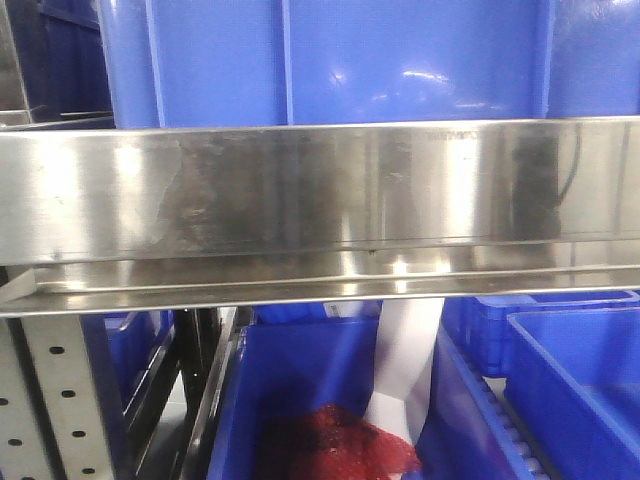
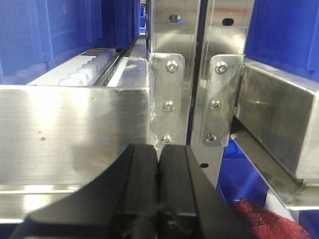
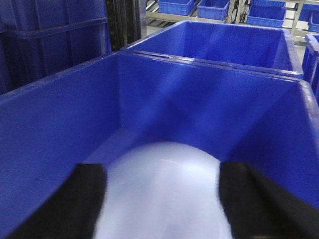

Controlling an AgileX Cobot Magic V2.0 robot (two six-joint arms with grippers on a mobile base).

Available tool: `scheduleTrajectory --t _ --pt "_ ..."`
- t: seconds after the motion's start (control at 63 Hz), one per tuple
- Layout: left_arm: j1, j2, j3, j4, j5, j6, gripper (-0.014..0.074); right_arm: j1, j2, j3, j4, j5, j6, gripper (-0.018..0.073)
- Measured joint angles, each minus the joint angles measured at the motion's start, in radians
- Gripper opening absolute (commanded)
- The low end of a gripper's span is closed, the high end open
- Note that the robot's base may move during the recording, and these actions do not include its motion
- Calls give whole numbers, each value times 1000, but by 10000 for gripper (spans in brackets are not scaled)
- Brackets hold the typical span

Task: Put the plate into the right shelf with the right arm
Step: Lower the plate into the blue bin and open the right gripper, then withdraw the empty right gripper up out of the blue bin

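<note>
In the right wrist view the white plate (image 3: pixel 164 194) lies low inside a deep blue bin (image 3: pixel 55 129), blurred and close to the camera. My right gripper (image 3: pixel 162 199) is open. Its two black fingers (image 3: pixel 84 204) stand wide apart at either side of the plate, and I cannot tell whether they touch it. My left gripper (image 2: pixel 158 164) is shut and empty, its black fingers (image 2: pixel 142 174) pressed together in front of the steel shelf beam (image 2: pixel 75 134). Neither gripper shows in the front view.
A wide steel shelf rail (image 1: pixel 320 200) crosses the front view, with a blue bin (image 1: pixel 340 60) above it. Below it a blue bin (image 1: pixel 290 380) holds a red mesh item (image 1: pixel 340 445) and a white strip (image 1: pixel 410 360). Steel uprights (image 2: pixel 172 74) stand ahead of the left gripper. A second blue bin (image 3: pixel 219 45) sits behind.
</note>
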Motion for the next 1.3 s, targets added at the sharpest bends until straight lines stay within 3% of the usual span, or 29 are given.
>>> scheduleTrajectory --t 0.318,0.397,0.524,0.667,0.842,1.303 --pt "0 0 0 0 0 0 -47 0 -143 0 0 98 0 630" --pt "0 0 0 0 0 0 -47 0 -210 0 0 137 5 580" --pt "0 0 0 0 0 0 -47 -29 -312 -1 0 225 26 366" --pt "0 0 0 0 0 0 -47 -75 -401 -2 -2 400 33 33" --pt "0 0 0 0 0 0 -47 -92 -461 -2 -4 534 34 64" --pt "0 0 0 0 0 0 -47 -92 -477 -2 -5 555 36 65"
